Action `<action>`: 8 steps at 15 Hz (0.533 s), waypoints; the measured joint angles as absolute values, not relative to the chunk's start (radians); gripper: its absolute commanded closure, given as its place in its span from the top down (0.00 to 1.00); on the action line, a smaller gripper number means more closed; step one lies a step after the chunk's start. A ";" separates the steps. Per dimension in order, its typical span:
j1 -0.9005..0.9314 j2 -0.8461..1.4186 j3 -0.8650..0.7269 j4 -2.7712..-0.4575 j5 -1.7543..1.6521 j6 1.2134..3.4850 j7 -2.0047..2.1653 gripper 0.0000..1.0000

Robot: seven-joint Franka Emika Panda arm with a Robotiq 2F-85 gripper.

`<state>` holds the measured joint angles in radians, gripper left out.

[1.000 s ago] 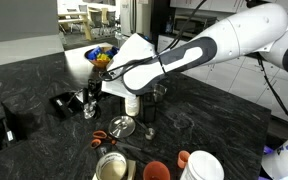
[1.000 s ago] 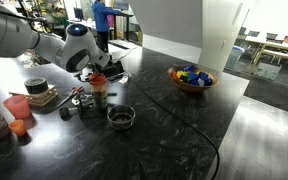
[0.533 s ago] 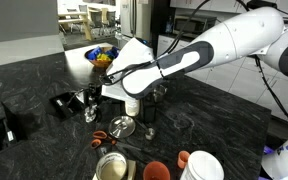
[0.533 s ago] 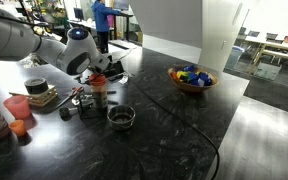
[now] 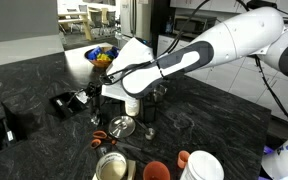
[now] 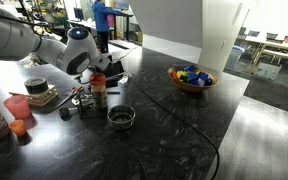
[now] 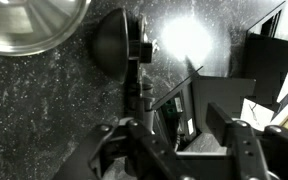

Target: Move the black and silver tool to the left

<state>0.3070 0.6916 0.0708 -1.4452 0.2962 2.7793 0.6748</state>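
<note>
The black and silver tool [image 7: 136, 85] lies on the dark stone counter in the wrist view, slender and dark, with a shiny end near a black round piece [image 7: 119, 40]. My gripper [image 7: 174, 115] is open and low over the counter. Its left finger [image 7: 124, 150] is right at the tool's near end and its right finger [image 7: 234, 145] is well apart from it. I cannot tell whether the tool is inside the jaws. In both exterior views the gripper [image 5: 87, 97] [image 6: 81, 96] hangs just above the counter and hides the tool.
A flat black item with a white patch [image 7: 274, 60] [image 5: 62, 101] lies close beside the gripper. A round silver dish [image 5: 122, 126] [image 6: 120, 116] [image 7: 24, 25] and an orange-capped bottle [image 6: 98, 88] stand nearby. A bowl of coloured pieces [image 6: 190, 79] is farther off. Cups and tins [image 5: 109, 165] crowd the front.
The arm has shifted only slightly over the tool. The gripper is opening wider and nothing has been taken hold of.
</note>
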 measured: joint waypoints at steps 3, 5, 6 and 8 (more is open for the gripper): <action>0.307 0.692 0.071 -1.445 0.296 2.779 0.675 0.81; 0.307 0.692 0.071 -1.445 0.296 2.779 0.675 0.81; 0.307 0.692 0.071 -1.445 0.296 2.779 0.675 0.81; 0.307 0.692 0.071 -1.445 0.296 2.779 0.675 0.81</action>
<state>0.3069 0.6917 0.0708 -1.4453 0.2962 2.7795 0.6748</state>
